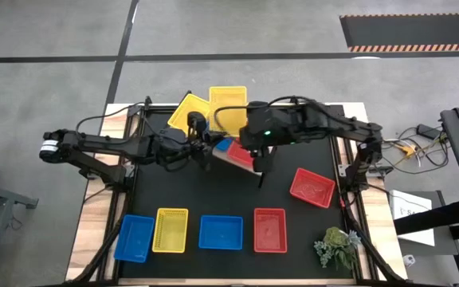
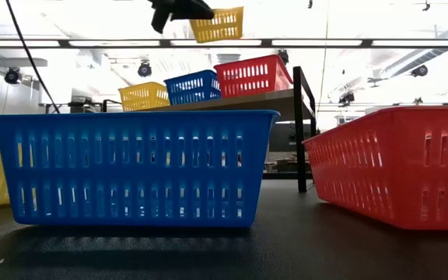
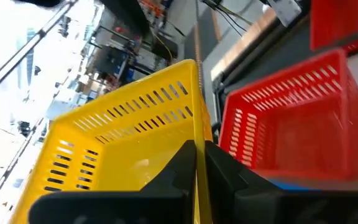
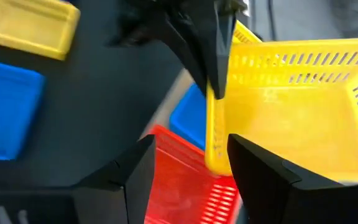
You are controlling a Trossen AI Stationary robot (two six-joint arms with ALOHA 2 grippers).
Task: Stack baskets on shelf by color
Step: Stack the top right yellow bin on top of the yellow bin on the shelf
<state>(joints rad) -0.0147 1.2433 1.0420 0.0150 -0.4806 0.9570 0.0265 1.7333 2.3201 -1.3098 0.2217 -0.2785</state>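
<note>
**Yellow basket gripped above the shelf**

Surface (image 1: 233, 195), black-topped, carried everything and was the largest thing in sight. Toward its far edge stood the shelf (image 2: 232, 99), a pale wooden plank on thin black legs. In the low view three baskets sat on the plank in a row: a yellow one (image 2: 143, 96), a blue one (image 2: 193, 85) and a red one (image 2: 252, 75).

Both dark arms reached in over the shelf from opposite sides. The left pincer (image 3: 199, 163) was fully closed on the rim of a yellow basket (image 3: 126, 134), its two fingers pressed together on the wall's edge; the low view showed that basket (image 2: 218, 24) lifted in the air above the shelf. The right pincer (image 4: 188, 165) stood just beside the same basket with its fingers spread wide and nothing between them, the basket's corner lying near the gap.

Another yellow basket (image 1: 187, 109) sat on the shelf, at the left end of its row.

Along the near edge four baskets lay in a row, apart from one another: blue (image 1: 134, 237) at the near left corner, then yellow (image 1: 171, 230), blue (image 1: 221, 232) and red (image 1: 270, 229). A further red basket (image 1: 312, 186) lay askew toward the right edge.

A small green plant (image 1: 337, 245) sat at the near right corner.
</note>
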